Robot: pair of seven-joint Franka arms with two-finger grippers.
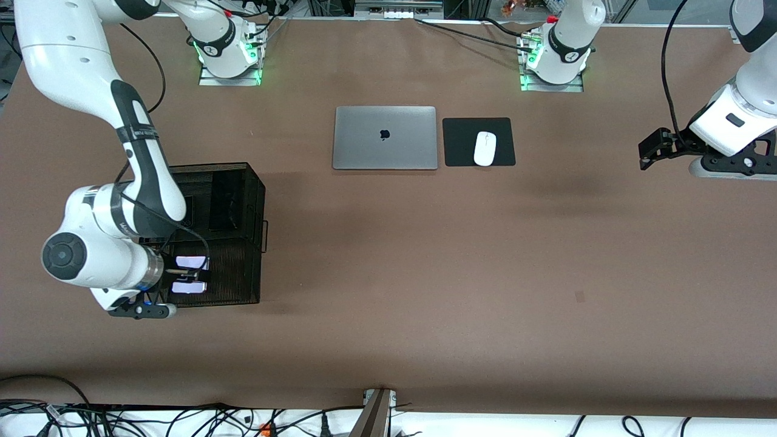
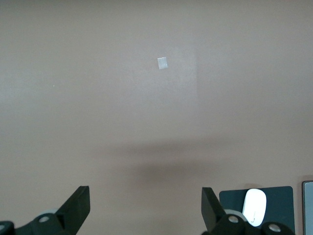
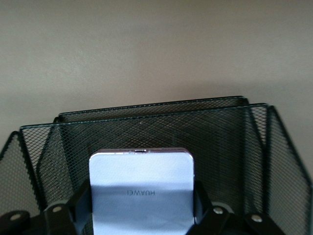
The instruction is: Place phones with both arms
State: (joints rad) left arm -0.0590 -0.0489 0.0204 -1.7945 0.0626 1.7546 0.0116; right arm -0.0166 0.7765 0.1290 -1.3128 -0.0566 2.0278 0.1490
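Held over the front compartment of the black mesh organizer, the right gripper is clamped on the pale lavender-white phone, pinched by its edges. Two dark phones are seemingly already stowed in the compartments farther from the camera. For a clean drop, the phone should be lowered between the mesh walls before release. The left gripper waits, spread wide, above bare table near the mouse.

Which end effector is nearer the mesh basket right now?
Right. The right end effector holds the lavender phone over the mesh basket; the left end effector waits at the left arm's end.
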